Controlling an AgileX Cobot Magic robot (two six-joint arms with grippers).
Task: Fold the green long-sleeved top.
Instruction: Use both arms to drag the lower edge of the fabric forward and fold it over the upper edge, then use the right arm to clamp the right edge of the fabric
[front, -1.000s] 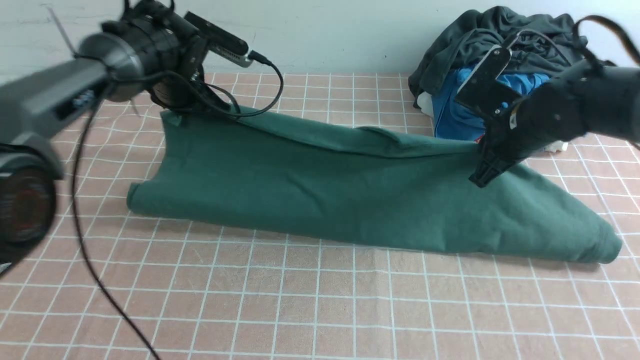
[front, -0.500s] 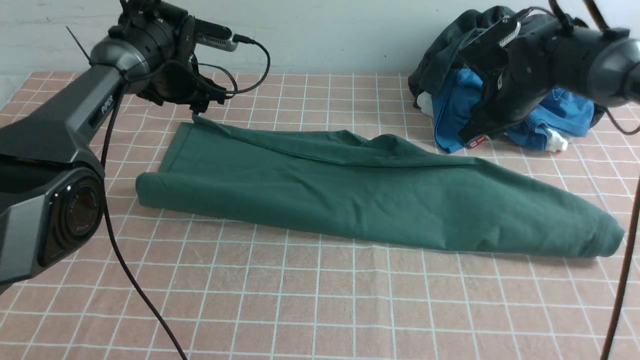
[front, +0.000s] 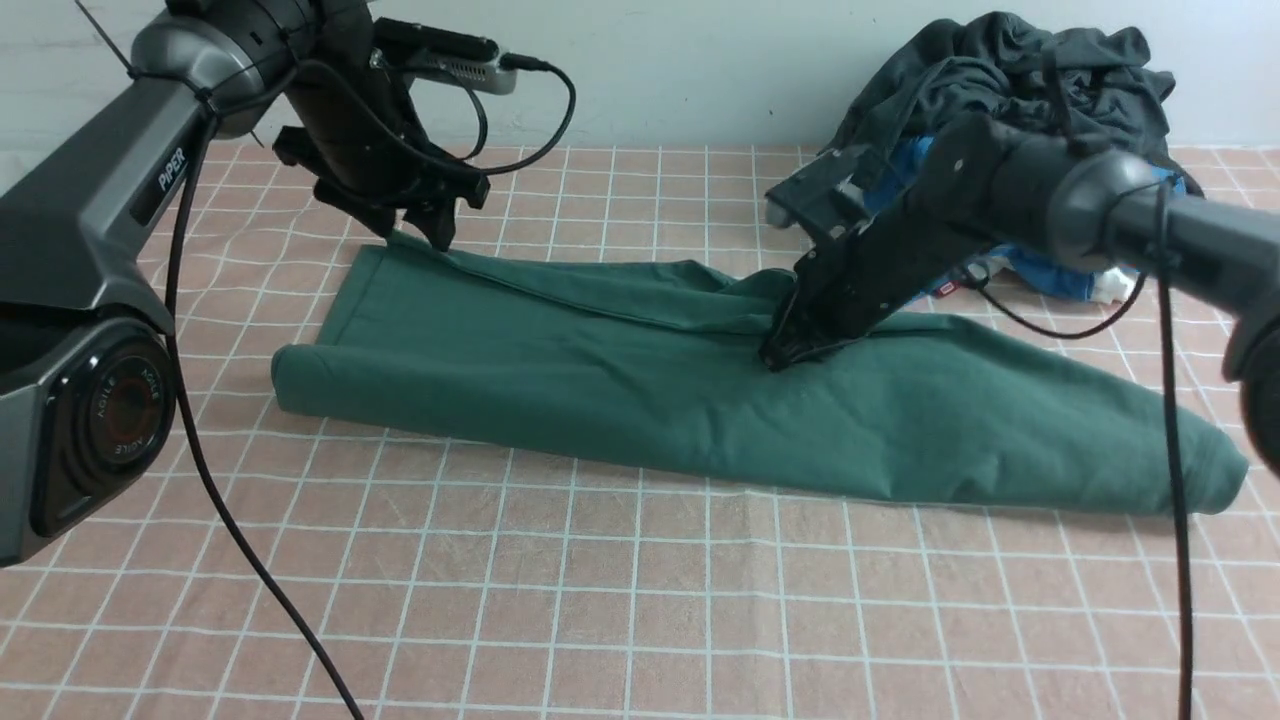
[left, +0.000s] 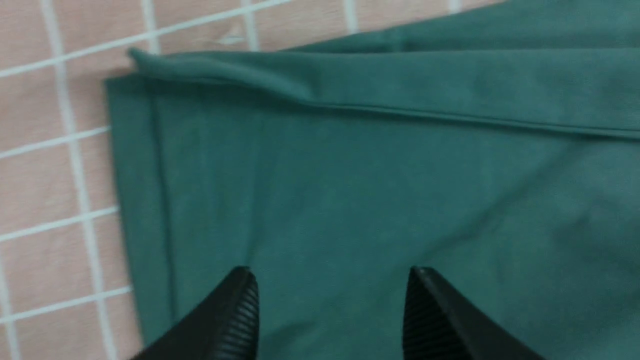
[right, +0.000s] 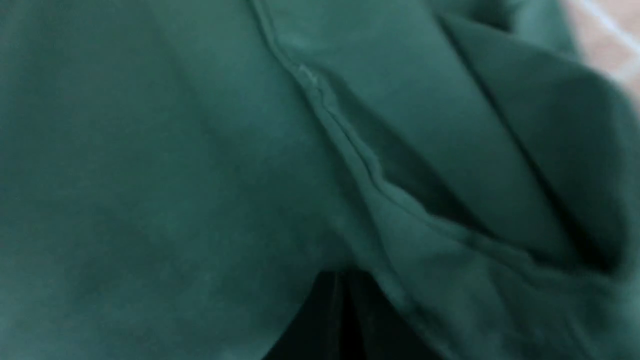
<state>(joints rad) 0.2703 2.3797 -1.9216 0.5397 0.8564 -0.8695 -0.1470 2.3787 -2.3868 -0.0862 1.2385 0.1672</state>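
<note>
End effectors differ: the left (front: 414, 232), open, hangs over the green top's (front: 600, 390) far left corner, nearest it; the right (front: 775, 362), shut, meets mid-garment. Its long axis runs left-right across the counter (front: 640, 620).

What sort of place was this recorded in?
Probably a lab or test station: a pink-brown table covering with a white grid, a plain pale wall, and heaped dark grey and blue garments.
</note>
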